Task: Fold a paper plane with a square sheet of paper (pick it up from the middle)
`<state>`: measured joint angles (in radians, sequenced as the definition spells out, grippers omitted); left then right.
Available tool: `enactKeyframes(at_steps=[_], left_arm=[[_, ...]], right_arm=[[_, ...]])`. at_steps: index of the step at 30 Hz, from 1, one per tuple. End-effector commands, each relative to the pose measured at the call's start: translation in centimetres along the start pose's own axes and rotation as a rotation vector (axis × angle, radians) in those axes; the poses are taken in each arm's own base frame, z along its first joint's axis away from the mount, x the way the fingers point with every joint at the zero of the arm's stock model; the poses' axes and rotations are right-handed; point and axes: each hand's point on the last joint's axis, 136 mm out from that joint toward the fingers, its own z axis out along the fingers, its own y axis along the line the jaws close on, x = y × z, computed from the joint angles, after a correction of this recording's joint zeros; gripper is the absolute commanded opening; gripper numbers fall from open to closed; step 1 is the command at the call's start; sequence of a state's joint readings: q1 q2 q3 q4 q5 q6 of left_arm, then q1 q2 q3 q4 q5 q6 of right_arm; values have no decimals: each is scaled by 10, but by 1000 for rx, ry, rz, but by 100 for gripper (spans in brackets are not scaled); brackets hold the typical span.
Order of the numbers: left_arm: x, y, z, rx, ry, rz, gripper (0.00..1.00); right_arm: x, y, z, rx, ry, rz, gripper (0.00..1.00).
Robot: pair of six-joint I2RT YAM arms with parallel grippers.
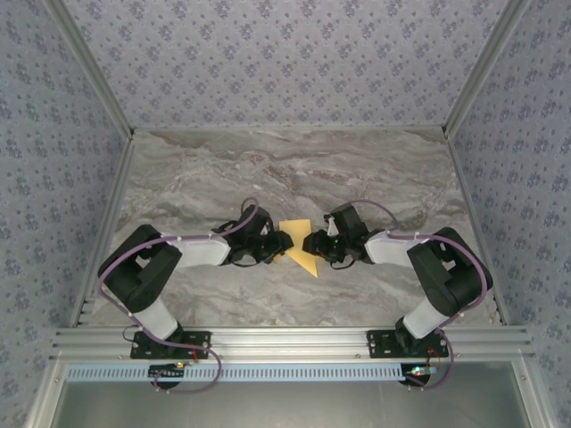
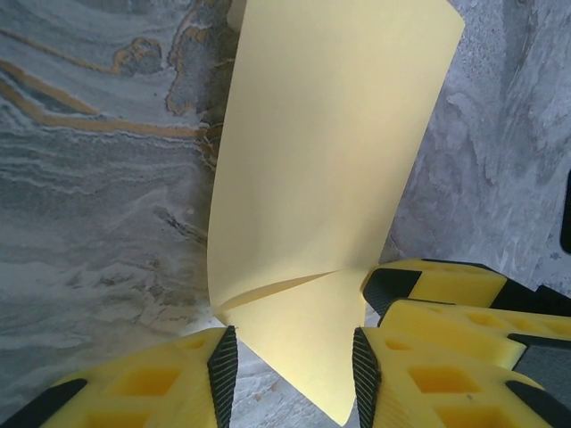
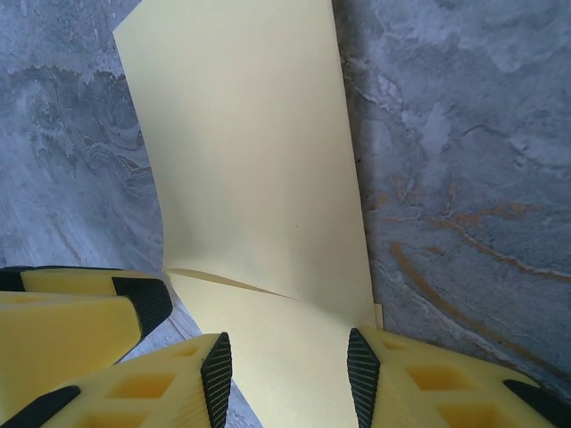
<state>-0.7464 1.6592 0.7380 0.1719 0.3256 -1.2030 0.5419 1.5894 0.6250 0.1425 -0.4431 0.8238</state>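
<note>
The square sheet of paper (image 1: pixel 299 244) is pale yellow and folded to a pointed shape at mid-table, between the two arms. In the left wrist view the paper (image 2: pixel 321 160) rises in a bowed strip with a flap edge across it, its point running down between my left gripper (image 2: pixel 290 366). The pads stand apart over the paper. My right gripper (image 3: pixel 287 374) is over the paper (image 3: pixel 259 178) the same way, pads apart. From above, the left gripper (image 1: pixel 278 242) and right gripper (image 1: pixel 314 242) face each other almost tip to tip.
The marble tabletop (image 1: pixel 294 169) stretches behind the paper to patterned walls. A metal rail (image 1: pixel 285 341) runs along the near edge by the arm bases. The right gripper's fingers (image 2: pixel 437 285) crowd the left wrist view, and the left gripper's finger (image 3: pixel 71 303) shows in the right wrist view.
</note>
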Motion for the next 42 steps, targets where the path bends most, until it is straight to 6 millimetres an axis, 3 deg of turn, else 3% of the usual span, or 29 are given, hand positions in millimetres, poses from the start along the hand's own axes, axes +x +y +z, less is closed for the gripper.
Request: enactKeyframes(at_steps=[1, 6, 22, 29, 42], left_arm=[[-3, -3, 2, -7, -13, -13, 43], [-6, 3, 0, -37, -34, -22, 43], [-3, -7, 11, 4, 11, -18, 39], [-1, -24, 11, 81, 34, 8, 30], [3, -27, 18, 91, 56, 13, 14]], right_arm=[[10, -21, -2, 61, 20, 48, 43], [11, -23, -2, 62, 22, 51, 43], [11, -21, -1, 50, 24, 51, 43], [11, -23, -1, 52, 25, 42, 44], [3, -5, -9, -8, -27, -134, 47]])
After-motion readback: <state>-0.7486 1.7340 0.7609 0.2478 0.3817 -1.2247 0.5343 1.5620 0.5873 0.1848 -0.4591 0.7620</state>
